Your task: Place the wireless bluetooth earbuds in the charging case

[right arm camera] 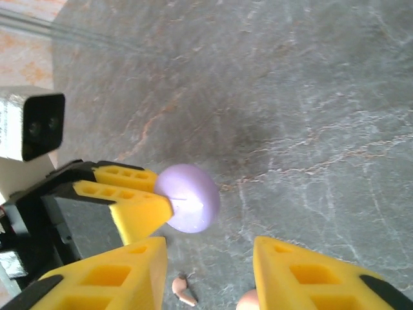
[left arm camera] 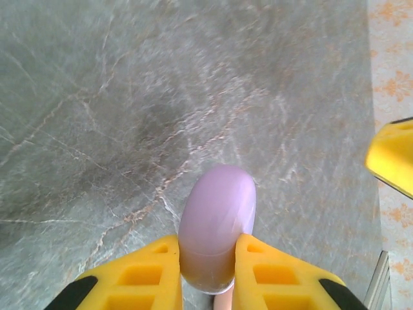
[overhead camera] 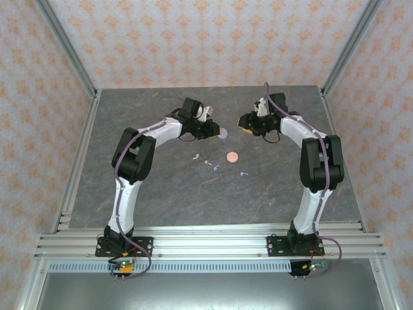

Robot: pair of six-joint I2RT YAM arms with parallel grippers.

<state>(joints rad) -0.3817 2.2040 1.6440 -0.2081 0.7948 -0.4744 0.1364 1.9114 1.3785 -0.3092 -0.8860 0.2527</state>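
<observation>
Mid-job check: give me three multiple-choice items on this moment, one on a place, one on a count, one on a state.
1. Where is the lilac case?
A. flat on the table
B. in the left gripper
C. in the right gripper

2. How many loose earbuds lie on the table?
A. two
B. four
C. six

3. The right gripper is:
A. open, holding nothing
B. shut on an earbud
C. shut on the lilac case

Answers: 1 B, the left gripper pinches its sides; 2 B, two pink and two lilac; 3 A, bare table shows between its jaws.
</observation>
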